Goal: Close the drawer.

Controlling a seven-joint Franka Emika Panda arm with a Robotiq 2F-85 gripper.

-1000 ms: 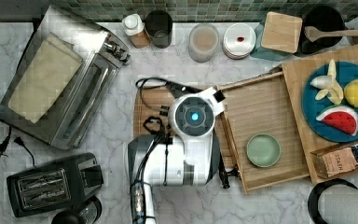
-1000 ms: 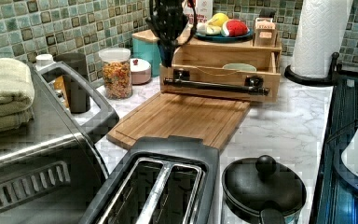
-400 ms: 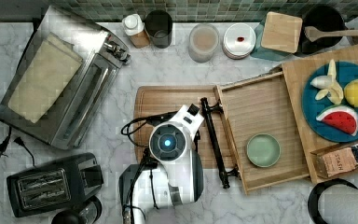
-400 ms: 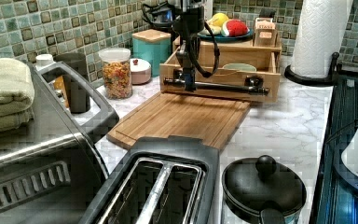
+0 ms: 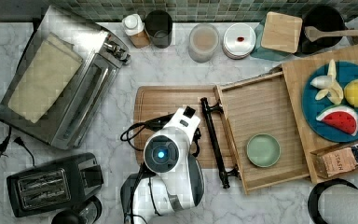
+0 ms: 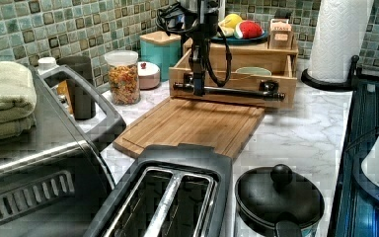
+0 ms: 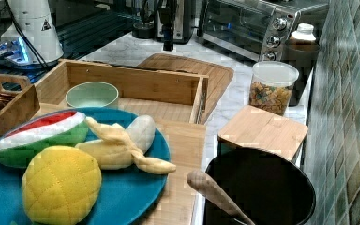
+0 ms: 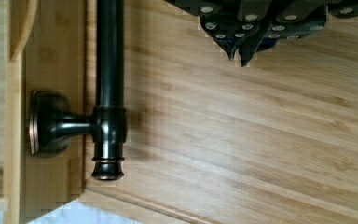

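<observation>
Surface: white marble counter with grey veining, green mosaic tile wall along the back. The grooved cutting board lies flat at the centre of the top view.

Drawer: pulled well out, centre right of the top view, floor exposed, its front rim over the cutting board's edge. A green bowl sits inside near the lower rim. The black bar handle runs top to bottom just left of the drawer front in the top view; in the left view it crosses the front face at.

My pincer: in the wrist view the two fingertips are pressed together with nothing between them, hanging over bare board, apart from the handle's end post. In the left view my fingers stand just in front of the bar, near its left end. Contact with the bar: none visible.

Edges and room: the toaster oven fills the upper left of the top view, the black toaster the lower left. Jars and a dark cup line the top edge. A blue plate of toy fruit sits on the cabinet top at the right edge. Open marble lies between oven and board, and below the drawer's lower rim.
</observation>
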